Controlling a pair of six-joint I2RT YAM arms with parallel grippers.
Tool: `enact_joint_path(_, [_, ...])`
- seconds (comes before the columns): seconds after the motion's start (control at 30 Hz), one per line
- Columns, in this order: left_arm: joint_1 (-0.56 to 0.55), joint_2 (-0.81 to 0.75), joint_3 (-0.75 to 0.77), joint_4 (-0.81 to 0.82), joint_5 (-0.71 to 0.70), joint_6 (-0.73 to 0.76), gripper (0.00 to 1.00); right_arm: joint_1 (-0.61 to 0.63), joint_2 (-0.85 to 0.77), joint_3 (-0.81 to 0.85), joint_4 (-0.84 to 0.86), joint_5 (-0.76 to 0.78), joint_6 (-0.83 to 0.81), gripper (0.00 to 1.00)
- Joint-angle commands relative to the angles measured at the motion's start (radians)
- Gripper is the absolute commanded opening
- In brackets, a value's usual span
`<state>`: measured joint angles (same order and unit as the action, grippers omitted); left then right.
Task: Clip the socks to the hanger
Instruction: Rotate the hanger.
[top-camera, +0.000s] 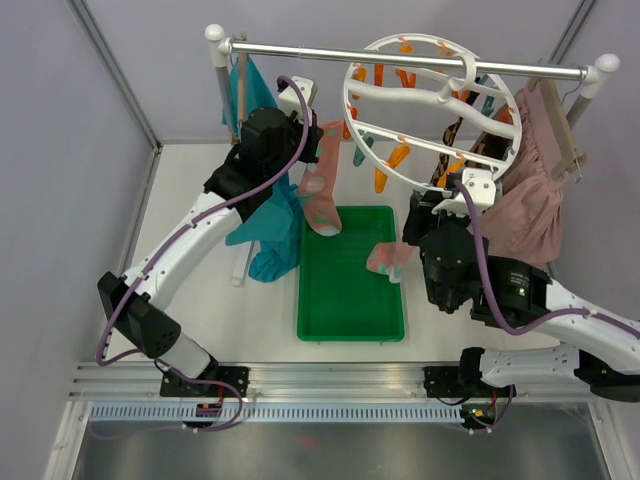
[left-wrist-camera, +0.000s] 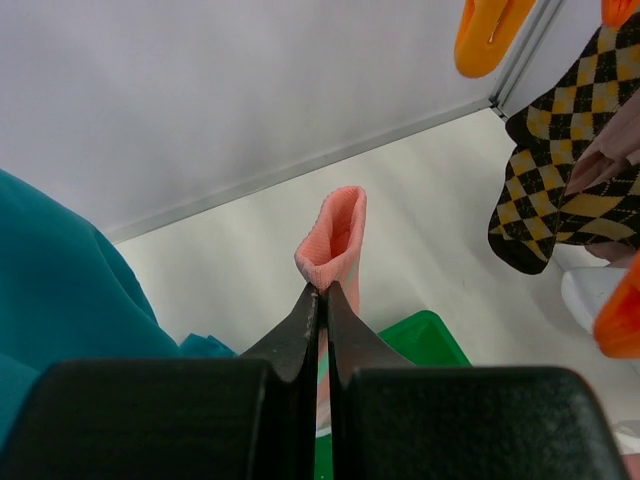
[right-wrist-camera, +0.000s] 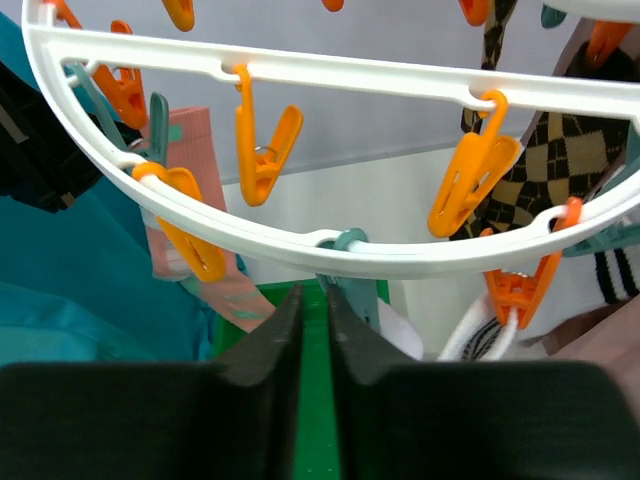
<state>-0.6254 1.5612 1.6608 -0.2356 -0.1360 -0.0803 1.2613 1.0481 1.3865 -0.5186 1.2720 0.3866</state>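
My left gripper (left-wrist-camera: 322, 287) is shut on the cuff of a pink sock (left-wrist-camera: 335, 235). In the top view that sock (top-camera: 322, 190) hangs from the left gripper (top-camera: 318, 130) over the far end of the green tray (top-camera: 350, 300). Another pink sock (top-camera: 390, 258) lies on the tray's right rim. The round white hanger (top-camera: 352, 105) hangs from the rail, and argyle socks (top-camera: 470, 145) are clipped on its right side. My right gripper (right-wrist-camera: 313, 288) sits right under the hanger ring (right-wrist-camera: 420, 255), jaws nearly together, tips on a teal clip (right-wrist-camera: 352, 243).
A teal garment (top-camera: 275, 230) hangs at the left behind my left arm. A dusty-pink skirt (top-camera: 540, 190) hangs at the right. The metal rail (top-camera: 300, 50) spans the back. Orange clips (right-wrist-camera: 262, 150) dangle from the ring, and a white striped sock (right-wrist-camera: 480, 330) hangs low at the right.
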Motion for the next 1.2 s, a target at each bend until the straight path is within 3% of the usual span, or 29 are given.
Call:
enact_joint_path(0.0, [0.007,-0.032,-0.003,0.050,0.026,0.005,0.02,0.006,-0.016,0.046,-0.093,-0.049,0.058,0.28])
enact_joint_path(0.1, [0.007,-0.030,-0.003,0.048,0.030,0.004,0.02,0.006,0.045,0.133,-0.199,-0.108,0.103,0.38])
enact_joint_path(0.23, [0.007,-0.035,-0.006,0.045,0.030,0.002,0.02,0.006,0.118,0.190,-0.290,-0.077,0.144,0.41])
enact_joint_path(0.43, [0.009,-0.032,-0.006,0.048,0.038,0.001,0.02,-0.008,0.113,0.149,-0.221,-0.063,0.110,0.43])
enact_joint_path(0.6, [0.010,-0.033,-0.004,0.048,0.038,0.002,0.02,-0.026,0.110,0.157,-0.331,0.042,0.167,0.39])
enact_joint_path(0.87, [0.010,-0.035,-0.004,0.044,0.042,-0.001,0.02,-0.103,0.047,0.059,-0.369,0.133,0.207,0.35])
enact_joint_path(1.17, [0.010,-0.032,-0.003,0.044,0.067,-0.012,0.02,-0.140,-0.031,0.045,-0.469,0.230,0.264,0.34])
